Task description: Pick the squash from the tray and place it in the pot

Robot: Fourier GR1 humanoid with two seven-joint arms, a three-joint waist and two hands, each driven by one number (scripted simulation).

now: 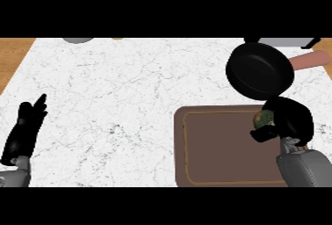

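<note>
A brown tray (220,154) with a lighter inner line lies at the lower right of the marble counter. Over its right edge my right hand (288,121) is curled round the squash (264,117), a small green and yellowish thing that shows only between thumb and fingers. Just beyond the hand stands the black pot (259,71) with a pinkish handle (310,59) pointing right. My left hand (24,129) rests open at the left edge, fingers pointing up, far from the tray.
A grey round object (77,40) and a small yellowish item (117,38) peek in at the counter's far edge. A grey appliance (290,41) sits at the far right. Wooden strips border the counter at left and right.
</note>
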